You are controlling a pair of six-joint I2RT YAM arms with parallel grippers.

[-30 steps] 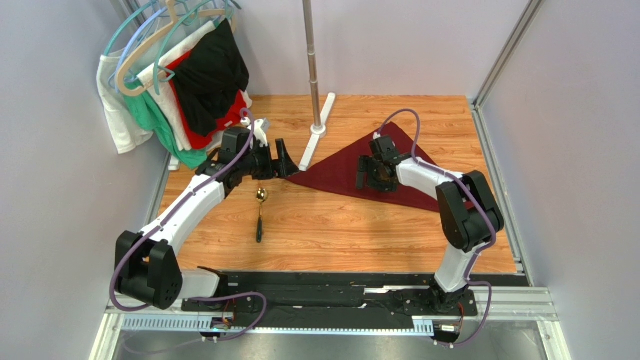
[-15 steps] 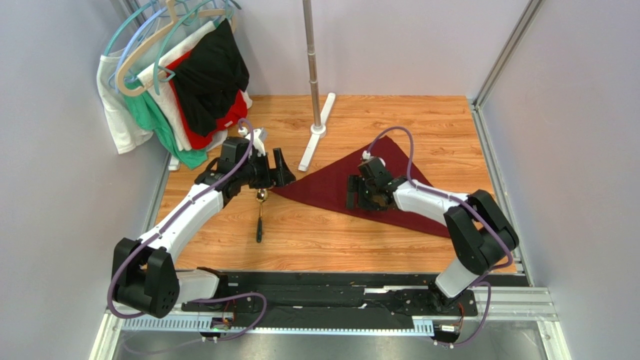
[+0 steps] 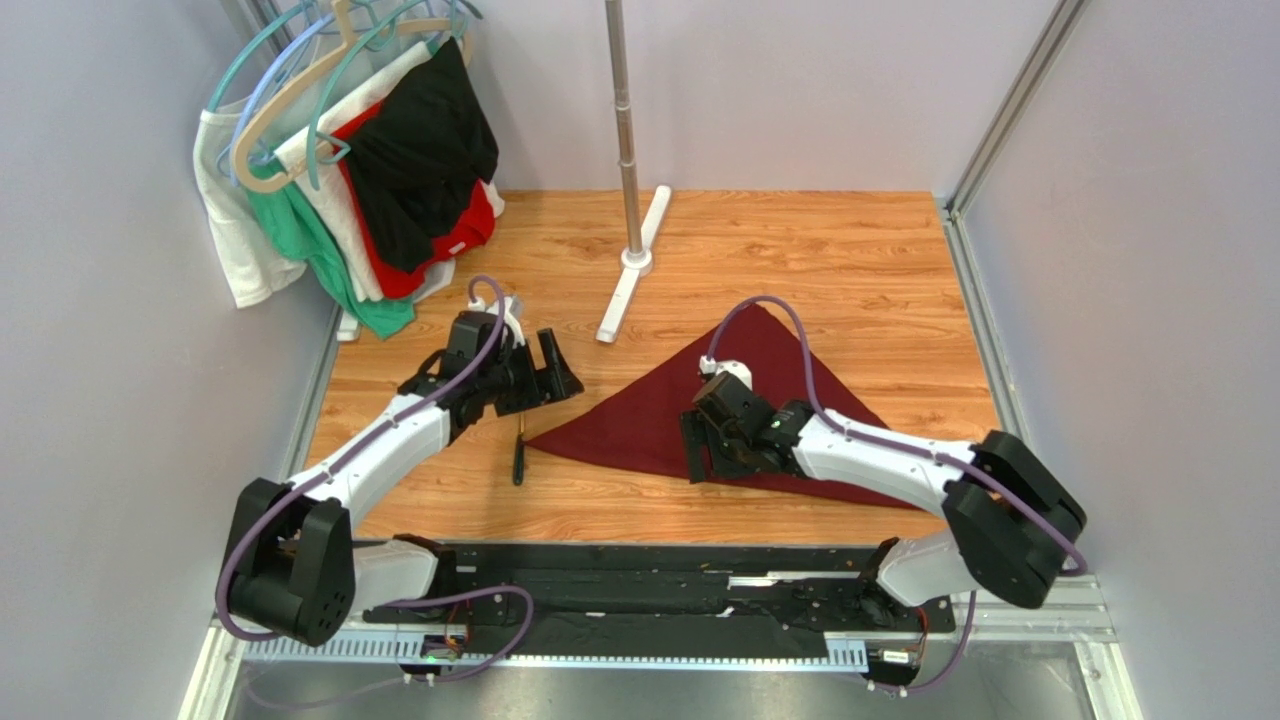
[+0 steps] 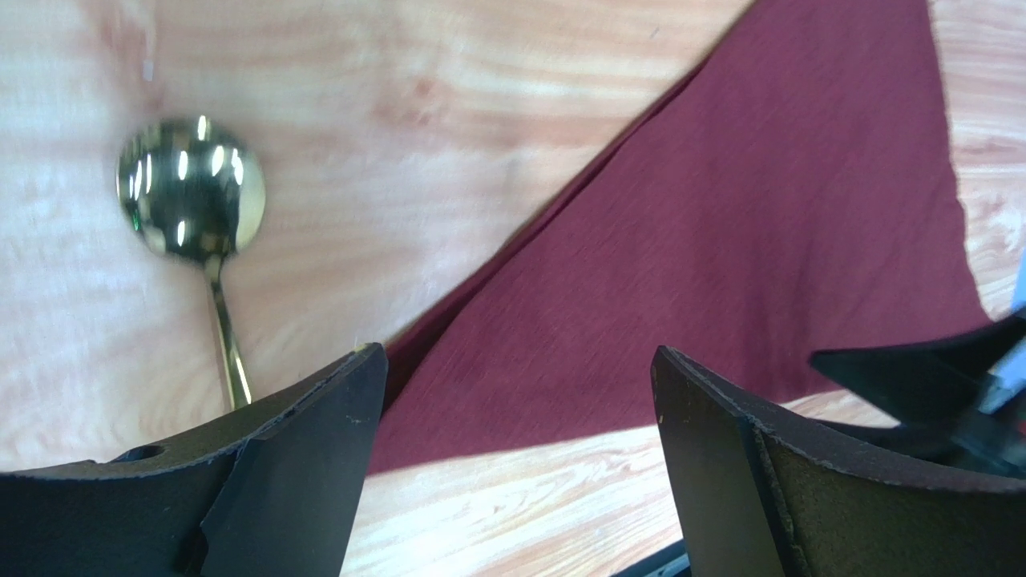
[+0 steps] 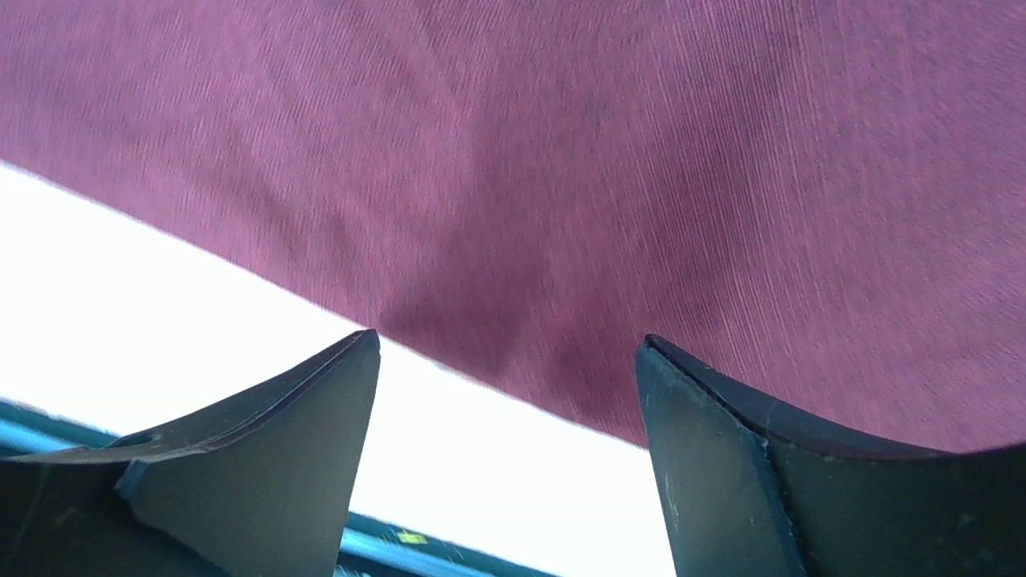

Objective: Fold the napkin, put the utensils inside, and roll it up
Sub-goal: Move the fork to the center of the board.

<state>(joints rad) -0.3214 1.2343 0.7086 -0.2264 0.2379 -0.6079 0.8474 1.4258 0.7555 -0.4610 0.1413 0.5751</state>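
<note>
Right now both of my grippers hang with jaws wide apart and nothing in either. The left gripper (image 4: 518,361) sits over the pointed corner of the napkin (image 3: 661,413), which lies flat on the table (image 3: 842,255) as a triangle, with two layers showing along the slanted edge just ahead of my fingers. The spoon (image 4: 190,198) lies on bare wood off the cloth, just outside the left gripper's outer finger, with its gold bowl ahead and its neck running back under that finger. The right gripper (image 5: 506,343) hovers over the near edge of the same cloth. I cannot tell whether its tips touch.

What worries me most is the left side. If I close on that corner I may pinch only the upper layer, and lifting would peel the fold open. If I swing toward the spoon instead, the outer finger is near enough to clip the bowl and send it skating. The spoon is slim and slick and lies flat on hard wood, so a pinch that lands off-centre will likely squirt it out. Dragging the corner sideways could also shove the spoon along. On the right, pressing down and pulling would bunch the soft cloth and skew the triangle, since nothing pins the far edge. Both wrists work over one napkin, so a careless reach from either could bring them together.
</note>
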